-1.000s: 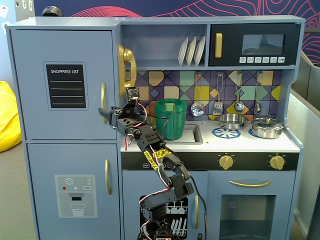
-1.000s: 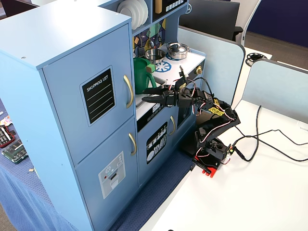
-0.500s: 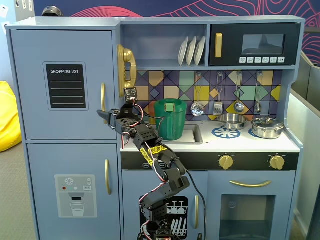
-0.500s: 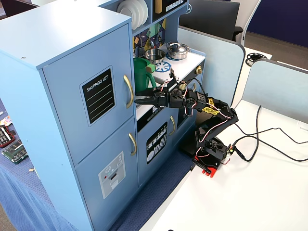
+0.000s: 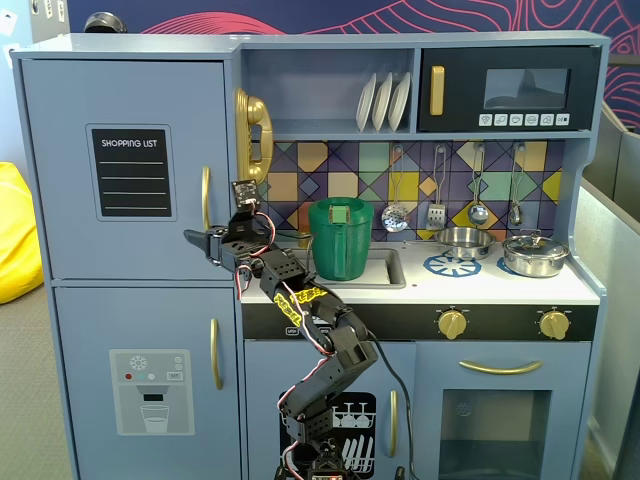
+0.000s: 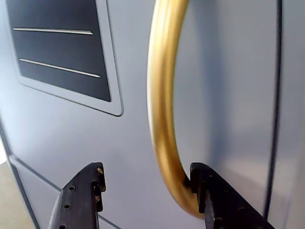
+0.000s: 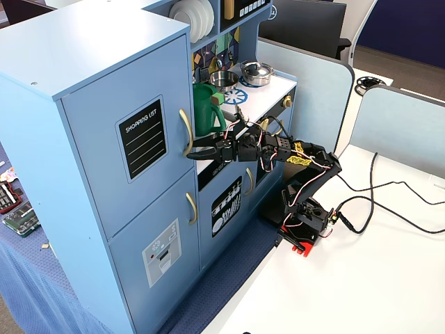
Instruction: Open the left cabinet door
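Note:
The left cabinet door (image 5: 130,100) is blue-grey with a black "SHOPPING LIST" chalkboard (image 5: 132,172) and a vertical curved gold handle (image 5: 206,195). It sits flush and closed in both fixed views (image 7: 104,118). My gripper (image 5: 197,243) is open at the handle's lower end. In the wrist view the handle (image 6: 162,95) curves down between the two black fingers; its bottom touches the right finger (image 6: 212,195), and the left finger (image 6: 88,195) stands apart. My gripper (image 6: 147,186) is close to the door face (image 6: 71,143). It also shows in the other fixed view (image 7: 193,149), beside the handle (image 7: 186,131).
Below is a door with a grey water-dispenser panel (image 5: 150,390) and its own gold handle (image 5: 215,353). A green pot (image 5: 340,238) stands in the sink just right of the arm. A gold toy phone (image 5: 253,135) hangs above. Cables (image 7: 375,188) lie on the white table.

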Available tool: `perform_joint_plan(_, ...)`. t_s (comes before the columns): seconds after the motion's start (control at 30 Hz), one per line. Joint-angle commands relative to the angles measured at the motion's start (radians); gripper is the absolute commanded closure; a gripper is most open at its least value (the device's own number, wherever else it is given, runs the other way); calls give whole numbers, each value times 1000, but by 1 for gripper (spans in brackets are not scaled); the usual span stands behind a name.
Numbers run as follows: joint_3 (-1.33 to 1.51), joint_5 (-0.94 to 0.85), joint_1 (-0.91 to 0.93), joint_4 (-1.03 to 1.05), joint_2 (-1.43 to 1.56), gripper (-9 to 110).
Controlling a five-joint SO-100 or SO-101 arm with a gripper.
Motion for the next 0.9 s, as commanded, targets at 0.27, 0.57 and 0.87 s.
perform_joint_plan(0.27, -74, -193, -218, 2, 63, 89)
perform_joint_plan(0.57, -48, -308, -348, 15, 187, 91)
perform_joint_plan(0.87, -3, -301, -282, 114, 400, 92)
